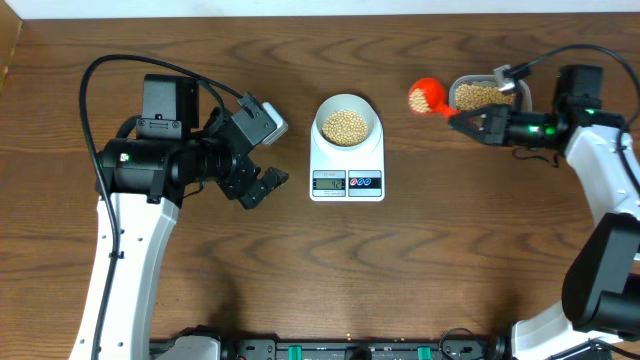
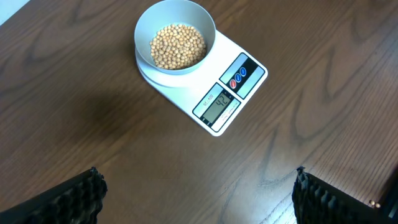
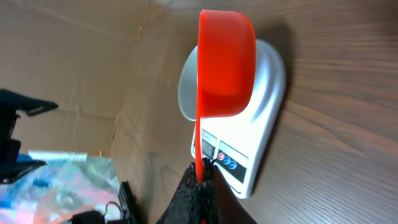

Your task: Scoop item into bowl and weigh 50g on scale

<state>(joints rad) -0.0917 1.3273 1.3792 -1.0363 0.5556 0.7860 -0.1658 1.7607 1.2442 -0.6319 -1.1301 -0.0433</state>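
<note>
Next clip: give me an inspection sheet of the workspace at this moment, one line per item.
Surface: dark wood-grain table.
Job's things: white bowl holding beans, standing on the scale, display lit; clear tub of more beans at the far right.
Clutter: nothing seen.
Grippers: left gripper open and empty, left of the scale; right gripper has its jaws shut on the handle of the red scoop, beside the tub.
Cables: black cable loops over the left arm.
Surroundings: pale wall beyond the far edge.
</note>
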